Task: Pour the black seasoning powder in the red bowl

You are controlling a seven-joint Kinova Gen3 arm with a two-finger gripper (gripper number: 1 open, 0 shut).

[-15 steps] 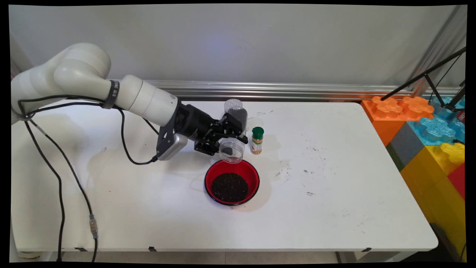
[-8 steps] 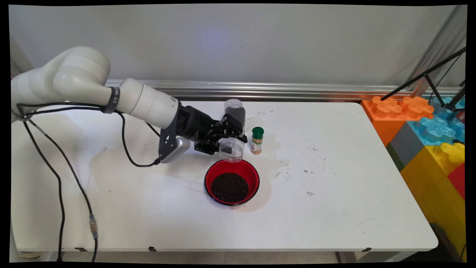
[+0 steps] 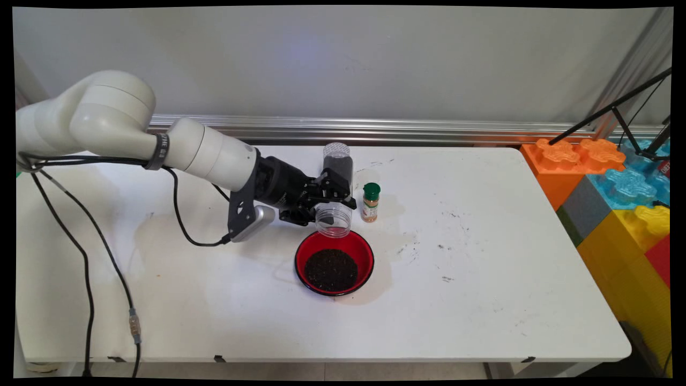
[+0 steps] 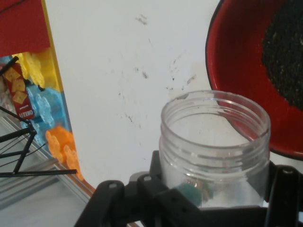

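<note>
The white table (image 3: 482, 279) is carrying a red bowl (image 3: 366, 256) of dark grains near its middle. The gripper (image 3: 331, 206) is clamping 1 clear jar with dark grains still in its bottom end, tipping its open mouth over the bowl's far rim. A green-capped spice bottle (image 3: 370, 202) is standing just behind.

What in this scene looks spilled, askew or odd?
The clear jar in the pincer is tipped on its side, mouth toward the red bowl of dark grains. Dark specks and smudges mark the table.
</note>
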